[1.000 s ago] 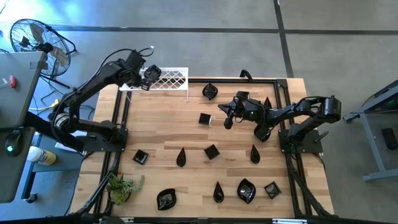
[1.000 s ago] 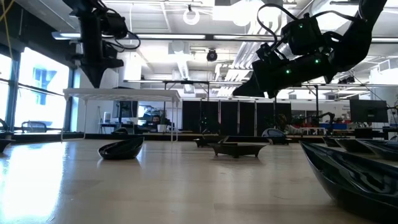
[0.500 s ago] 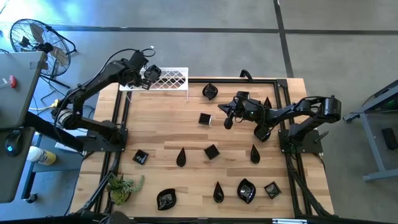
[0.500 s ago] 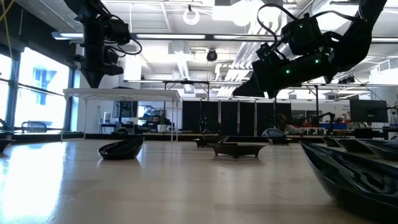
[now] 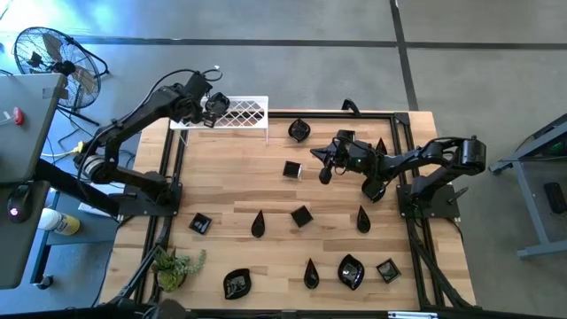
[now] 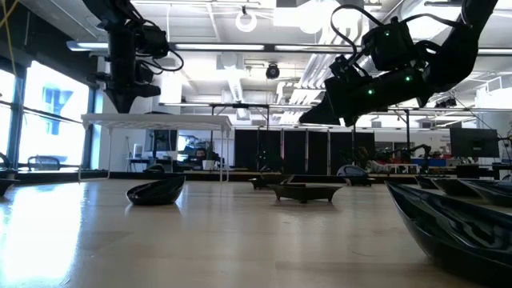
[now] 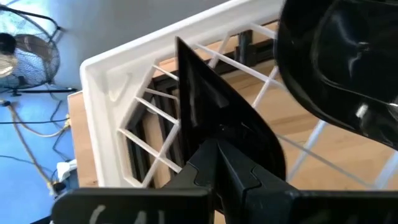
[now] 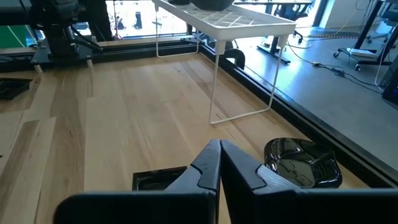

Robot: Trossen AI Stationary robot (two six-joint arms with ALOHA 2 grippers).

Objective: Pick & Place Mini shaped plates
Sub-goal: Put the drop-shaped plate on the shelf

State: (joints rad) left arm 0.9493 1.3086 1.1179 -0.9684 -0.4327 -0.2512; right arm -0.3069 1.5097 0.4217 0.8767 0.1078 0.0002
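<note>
Several mini shaped plates (image 5: pixel 301 215), small glossy black dishes, lie scattered flat on the wooden table. The white wire rack (image 5: pixel 239 112) stands at the far left. My left gripper (image 7: pixel 216 144) is shut over the rack, pointing steeply down. Its tips are at the wide end of a pointed black plate (image 7: pixel 205 106) that lies on the lattice. A second plate (image 7: pixel 342 62) rests on the rack beside it. My right gripper (image 8: pixel 219 146) is shut and hovers nearly level above the table's middle right, holding nothing. A square plate (image 8: pixel 158 180) lies below it. My left gripper has its shut fingertips at the wide near end (image 7: pixel 249 134) of the pointed plate on the rack, coming from above at a slant. I cannot tell whether they touch it. Nothing shows between the fingers.
A small green plant (image 5: pixel 177 264) sits at the near left corner. A leaf-shaped plate (image 8: pixel 301 163) lies between my right gripper and the rack. A black frame (image 5: pixel 403 151) runs along the table's edges. A fan (image 5: pixel 53 58) stands off the table, far left.
</note>
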